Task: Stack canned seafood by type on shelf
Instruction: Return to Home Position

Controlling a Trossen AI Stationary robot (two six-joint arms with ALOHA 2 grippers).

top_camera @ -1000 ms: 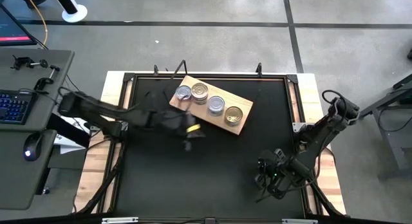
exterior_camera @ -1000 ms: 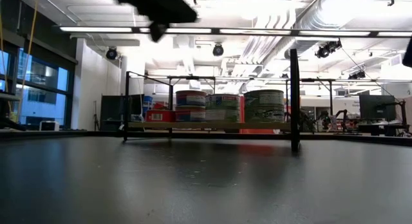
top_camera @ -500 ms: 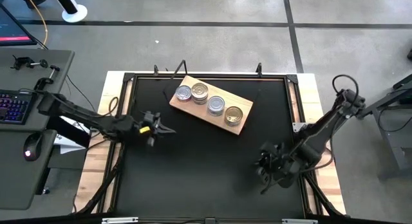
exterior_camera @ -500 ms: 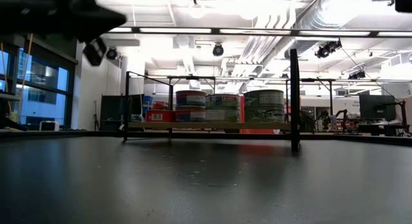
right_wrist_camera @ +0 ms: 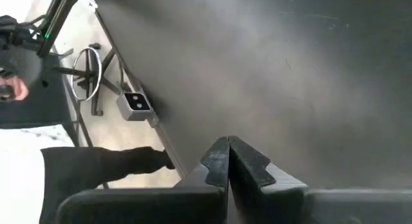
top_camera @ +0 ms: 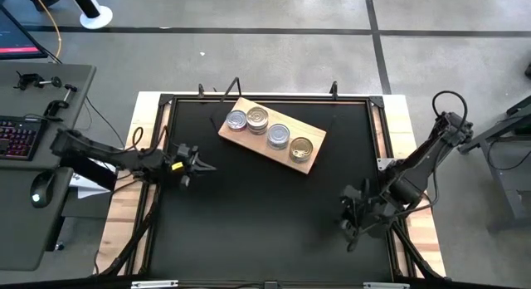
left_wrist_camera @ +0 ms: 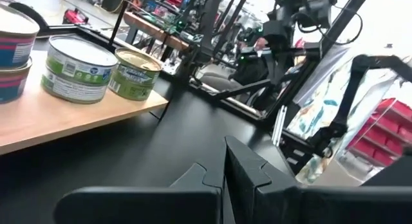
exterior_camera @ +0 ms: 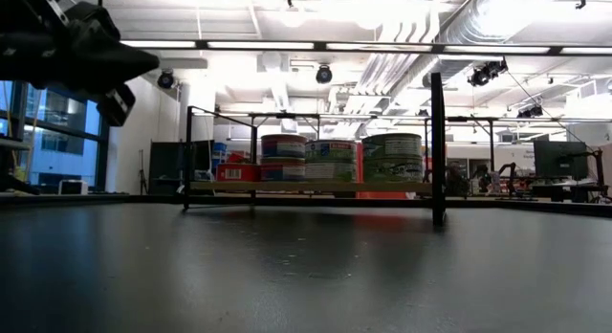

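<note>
The shelf (top_camera: 314, 159), a light wooden board, lies slanted at the far middle of the black table. Several tins of canned seafood stand on it in a row: silver lids (top_camera: 237, 120) (top_camera: 279, 135) and gold lids (top_camera: 258, 117) (top_camera: 302, 146). The low view shows the tins (exterior_camera: 330, 159) as stacks, and the left wrist view shows green-labelled tins (left_wrist_camera: 80, 66) (left_wrist_camera: 136, 73) on the board (left_wrist_camera: 58, 118). My left gripper (top_camera: 209, 166) hovers shut and level near the table's left edge, pointing right across the table, past the near side of the shelf. My right gripper (top_camera: 352, 236) is shut above the near right of the table, slanting down.
A desk with a keyboard (top_camera: 17, 138) and a mouse (top_camera: 39, 189) stands left of the table. Upright frame posts (exterior_camera: 437, 146) rise at the table's far edge. The black tabletop (top_camera: 265, 214) lies bare between the two grippers and toward the near edge.
My left gripper has drawn back from beside the shelf toward the table's left edge and sunk, staying shut. My right arm has lifted a little at the near right. The tins and the shelf have kept still.
</note>
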